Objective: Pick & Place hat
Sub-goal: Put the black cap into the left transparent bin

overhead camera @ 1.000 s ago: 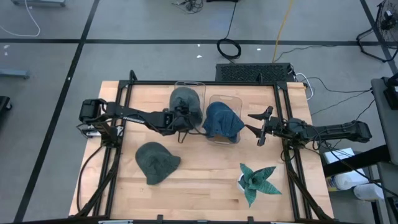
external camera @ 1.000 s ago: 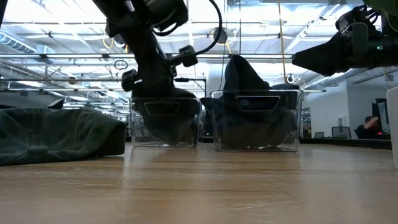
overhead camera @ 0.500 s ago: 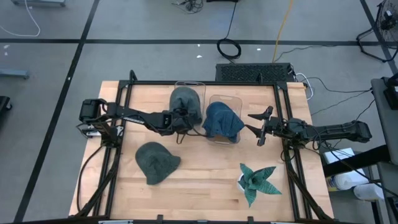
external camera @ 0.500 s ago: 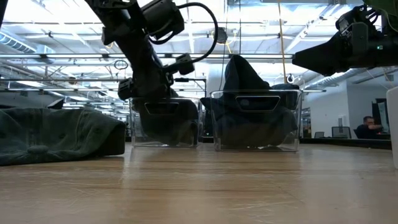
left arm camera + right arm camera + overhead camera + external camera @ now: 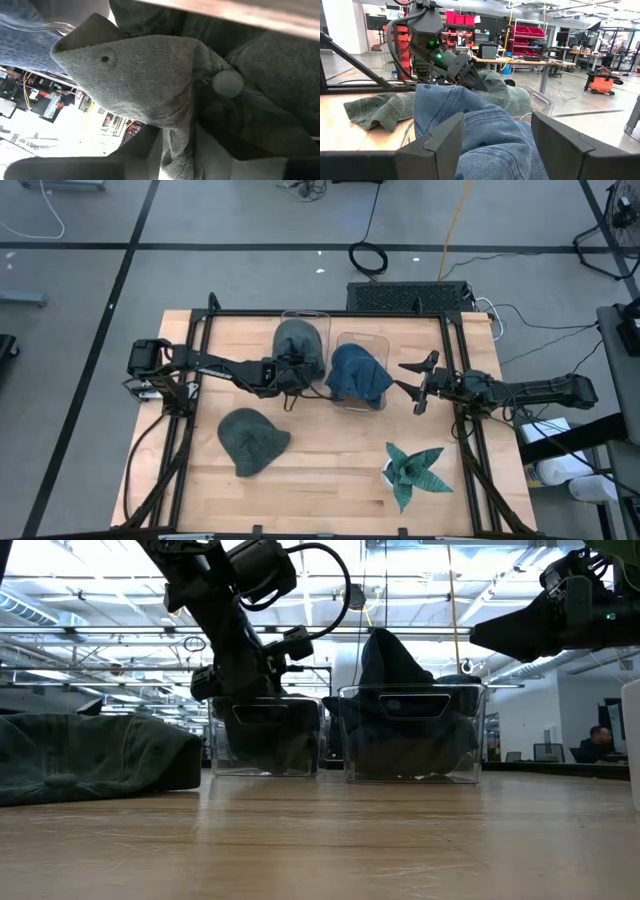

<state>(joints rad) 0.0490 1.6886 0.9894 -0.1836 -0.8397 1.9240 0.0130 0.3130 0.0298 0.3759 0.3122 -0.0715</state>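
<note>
Where the left gripper (image 5: 289, 370) dips into a clear bin (image 5: 322, 321) over the grey hat (image 5: 297, 340), its jaw state cannot be told, right gripper (image 5: 418, 384) open, empty, beside blue hat (image 5: 355, 373).

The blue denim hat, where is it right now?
In the high view, the blue denim hat sits in the right-hand clear plastic bin at the table's back centre, beside the bin holding a grey-green hat, with the right gripper just to its right.
</note>
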